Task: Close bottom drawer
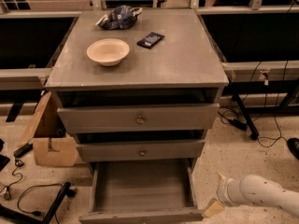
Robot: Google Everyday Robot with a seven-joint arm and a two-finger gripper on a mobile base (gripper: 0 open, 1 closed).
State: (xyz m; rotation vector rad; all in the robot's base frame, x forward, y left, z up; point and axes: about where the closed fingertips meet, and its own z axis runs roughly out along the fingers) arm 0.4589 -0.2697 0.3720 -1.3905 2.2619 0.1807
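The bottom drawer [142, 190] of a grey desk [187, 64] is seen pulled well out toward the camera. Its plain grey interior is exposed, and its front panel is cut by the lower edge of the view. The robot's gripper [216, 192] is held low at bottom R, just beside the drawer's front R corner. Its two tan fingers [220, 176] are spread wide and nothing is held. One tip is pointed up; the other is set close to the end of the drawer front, and contact can't be told. The white arm [261, 192] is extended in from the R edge.

Above, the mid drawer [140, 150] and top drawer [138, 119] are shown w/ small round knobs and dark gaps over their fronts. On the desk top are set a cream bowl [108, 51], a dark flat device [150, 39] and, at the back, a crumpled blue bag [117, 17]. A cardboard box [49, 139] is propped at the desk's L side, w/ black cables [28, 195] on the floor nearby.
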